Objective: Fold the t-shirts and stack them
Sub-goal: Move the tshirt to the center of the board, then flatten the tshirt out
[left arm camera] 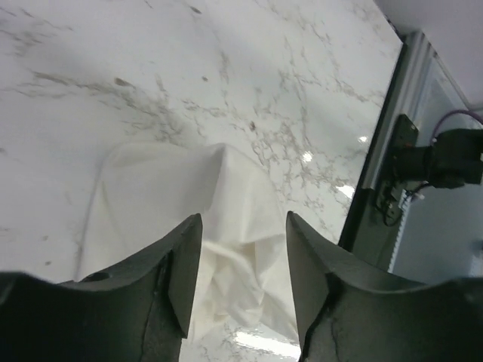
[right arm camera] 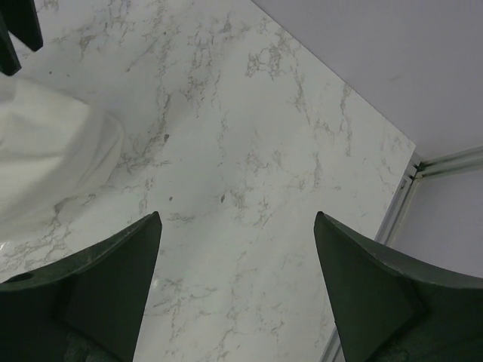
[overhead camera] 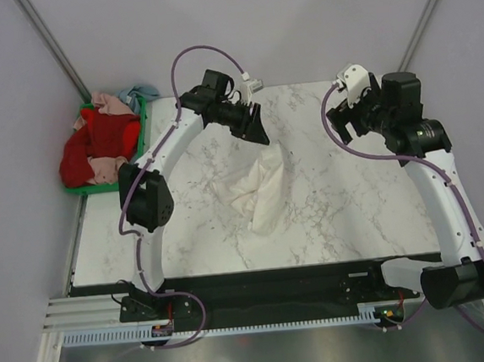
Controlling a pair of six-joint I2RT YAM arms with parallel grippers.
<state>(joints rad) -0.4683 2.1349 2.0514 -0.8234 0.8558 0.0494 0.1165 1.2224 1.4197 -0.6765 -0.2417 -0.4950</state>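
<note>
A cream-white t-shirt [overhead camera: 260, 192] lies crumpled in the middle of the marble table, bunched up to a peak at its far end. My left gripper [overhead camera: 257, 133] hangs just above that peak with its jaws open, and the cloth [left arm camera: 226, 219] shows between and below the fingers, not pinched. My right gripper [overhead camera: 343, 123] is open and empty above bare table to the right; the shirt's edge [right arm camera: 45, 151] lies at the left of its view. A red t-shirt [overhead camera: 95, 147], a pink one [overhead camera: 105, 167] and a pale blue one [overhead camera: 139, 93] are heaped at the far left.
The heaped shirts lie in a green crate [overhead camera: 143, 126] on the table's far left corner. The table's right edge and a metal rail [right arm camera: 392, 219] run beside my right gripper. Grey walls close in the back and sides.
</note>
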